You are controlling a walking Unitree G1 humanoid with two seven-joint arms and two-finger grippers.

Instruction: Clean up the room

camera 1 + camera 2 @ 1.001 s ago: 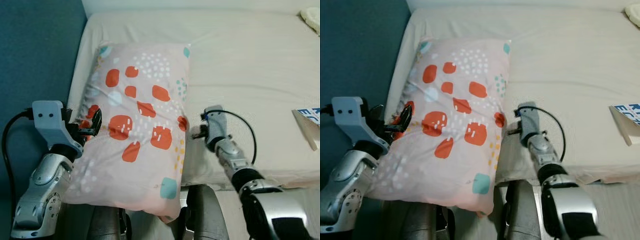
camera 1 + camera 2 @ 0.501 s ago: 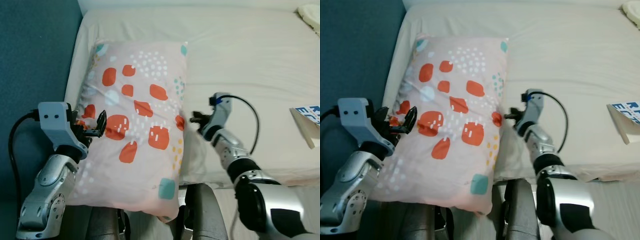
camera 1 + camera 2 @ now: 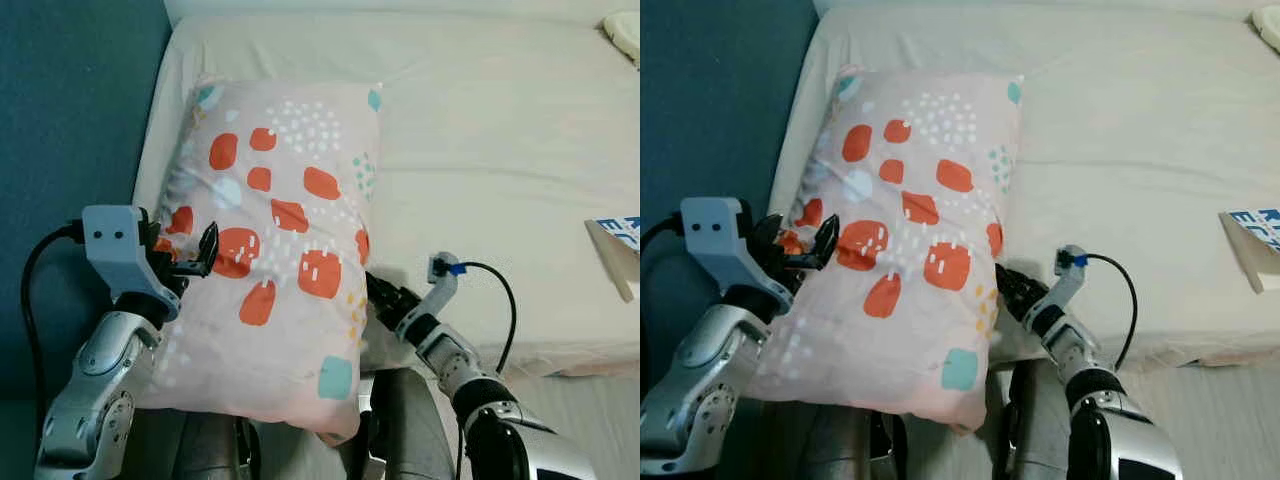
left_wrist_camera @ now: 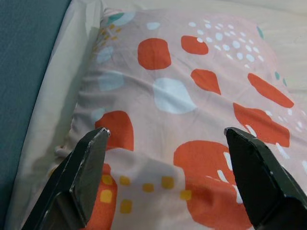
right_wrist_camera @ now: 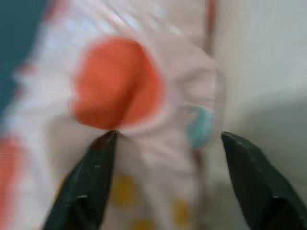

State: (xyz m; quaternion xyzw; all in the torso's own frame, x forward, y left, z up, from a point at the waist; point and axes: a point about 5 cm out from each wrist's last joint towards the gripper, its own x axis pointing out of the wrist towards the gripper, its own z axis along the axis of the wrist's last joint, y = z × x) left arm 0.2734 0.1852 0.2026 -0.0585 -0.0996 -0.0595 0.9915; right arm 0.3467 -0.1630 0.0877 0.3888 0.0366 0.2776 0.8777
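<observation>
Left eye view: bed (image 3: 500,150) with cream sheet spans the frame, dark blue wall down the left side. Patterned pillow (image 3: 275,250) lies lengthwise at centre-left, its lower end overhanging the bed's near edge. A book (image 3: 618,250) sits at the right edge. No containers in sight.

Left gripper (image 3: 190,262) at the pillow's left edge, fingers (image 4: 81,177) spread apart, fabric between them but not pinched. Right gripper (image 3: 385,298) at the pillow's lower right edge, fingers (image 5: 91,182) also apart; its wrist view is blurred, so contact is probably light at most.

Risk, as I judge it: neither gripper has a hold and the overhanging end could slide off; a one-sided pinch would let the pillow sag and twist.
</observation>
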